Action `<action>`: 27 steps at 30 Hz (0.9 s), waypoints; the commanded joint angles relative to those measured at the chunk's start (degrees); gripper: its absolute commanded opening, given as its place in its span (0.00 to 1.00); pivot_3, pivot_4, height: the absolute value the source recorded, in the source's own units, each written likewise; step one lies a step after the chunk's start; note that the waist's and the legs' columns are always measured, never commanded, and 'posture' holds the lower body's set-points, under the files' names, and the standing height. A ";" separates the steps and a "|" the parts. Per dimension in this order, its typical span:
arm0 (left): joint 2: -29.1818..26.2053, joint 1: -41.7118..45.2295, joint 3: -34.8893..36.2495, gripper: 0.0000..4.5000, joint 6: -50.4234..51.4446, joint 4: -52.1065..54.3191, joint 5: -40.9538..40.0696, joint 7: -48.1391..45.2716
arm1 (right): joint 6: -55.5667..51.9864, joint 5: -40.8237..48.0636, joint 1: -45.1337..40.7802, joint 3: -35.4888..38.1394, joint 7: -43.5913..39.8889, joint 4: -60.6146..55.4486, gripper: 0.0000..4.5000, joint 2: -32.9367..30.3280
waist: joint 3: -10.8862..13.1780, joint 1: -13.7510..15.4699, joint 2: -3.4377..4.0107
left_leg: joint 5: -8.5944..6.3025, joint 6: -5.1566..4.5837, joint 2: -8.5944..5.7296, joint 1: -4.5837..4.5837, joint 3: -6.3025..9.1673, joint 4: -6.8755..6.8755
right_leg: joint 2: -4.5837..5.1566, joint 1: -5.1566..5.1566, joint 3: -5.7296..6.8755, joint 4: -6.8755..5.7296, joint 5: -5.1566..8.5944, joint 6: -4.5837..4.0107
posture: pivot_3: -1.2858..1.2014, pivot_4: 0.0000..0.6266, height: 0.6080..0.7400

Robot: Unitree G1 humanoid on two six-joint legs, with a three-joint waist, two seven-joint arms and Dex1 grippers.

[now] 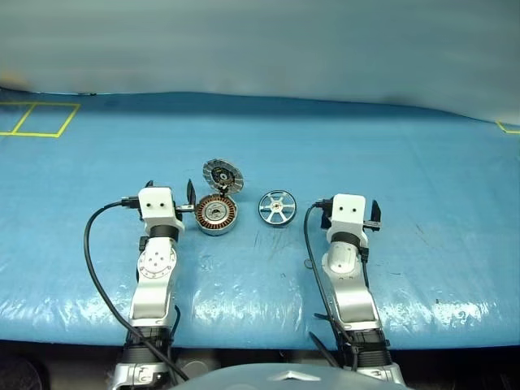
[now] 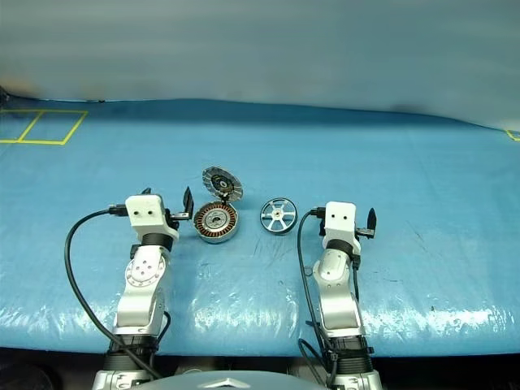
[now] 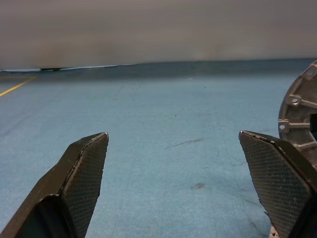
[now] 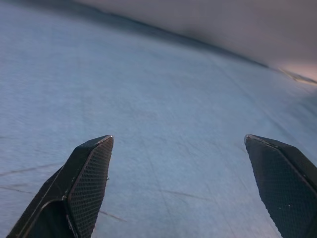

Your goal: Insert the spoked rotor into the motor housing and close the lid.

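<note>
Both hands are held wide open, left hand (image 3: 173,186) and right hand (image 4: 178,186). The rotor (image 1: 276,209) looks stiff, slick, fairly light; best gripped across its rim.

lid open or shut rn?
Open. The lid stands tipped up behind the housing, its dark segmented face showing; the copper windings are exposed, and the rotor lies beside it.
</note>
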State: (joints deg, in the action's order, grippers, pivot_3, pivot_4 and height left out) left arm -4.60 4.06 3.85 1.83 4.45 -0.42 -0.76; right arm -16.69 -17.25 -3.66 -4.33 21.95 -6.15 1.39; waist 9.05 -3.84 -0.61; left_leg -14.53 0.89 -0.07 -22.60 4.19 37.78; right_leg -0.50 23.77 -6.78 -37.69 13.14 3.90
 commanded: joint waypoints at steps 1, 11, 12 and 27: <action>-5.32 3.08 1.28 1.00 1.76 3.26 -7.74 -11.08 | 5.32 4.82 -2.73 -1.20 -13.03 -6.44 0.99 -5.91 | 0.02 -0.06 0.00 | 0.00 0.00 0.00 0.00 0.00 0.00 | 0.00 0.00 0.00 0.01 0.00 0.00 | 0.52 0.24 1.00; -24.47 1.24 -3.48 1.00 8.12 6.83 -19.04 -41.47 | -1.53 23.09 -2.55 -1.23 -46.82 -12.76 0.99 -23.02 | 0.06 -0.15 0.01 | -0.02 -0.04 0.02 0.01 0.07 -0.19 | 0.01 0.00 0.04 0.04 0.08 -0.13 | 0.52 0.24 1.00; -25.27 1.12 -3.79 1.00 8.04 6.82 -18.68 -42.31 | -2.80 24.12 -2.21 -1.20 -48.81 -13.20 0.99 -24.52 | 0.07 -0.10 0.00 | -0.02 -0.04 0.02 0.01 0.09 -0.19 | 0.01 0.00 0.05 0.05 0.09 -0.14 | 0.52 0.24 1.00; -27.55 -1.38 -4.76 1.00 13.41 9.25 -19.70 -47.27 | -8.06 27.56 2.14 -1.80 -57.73 -18.33 0.99 -31.34 | 0.16 0.11 -0.06 | -0.02 -0.04 0.10 0.02 0.05 -0.07 | 0.00 -0.01 0.07 0.02 0.10 -0.10 | 0.52 0.24 1.00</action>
State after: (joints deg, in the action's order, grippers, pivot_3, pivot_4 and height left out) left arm -31.76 2.50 -1.24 15.00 11.42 -19.30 -47.76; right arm -25.43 9.90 -1.33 -6.45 -35.73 -22.28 -29.68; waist 9.22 -3.73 -0.68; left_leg -14.54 0.85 0.03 -22.58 4.24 37.70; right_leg -0.50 23.76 -6.71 -37.68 13.23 3.80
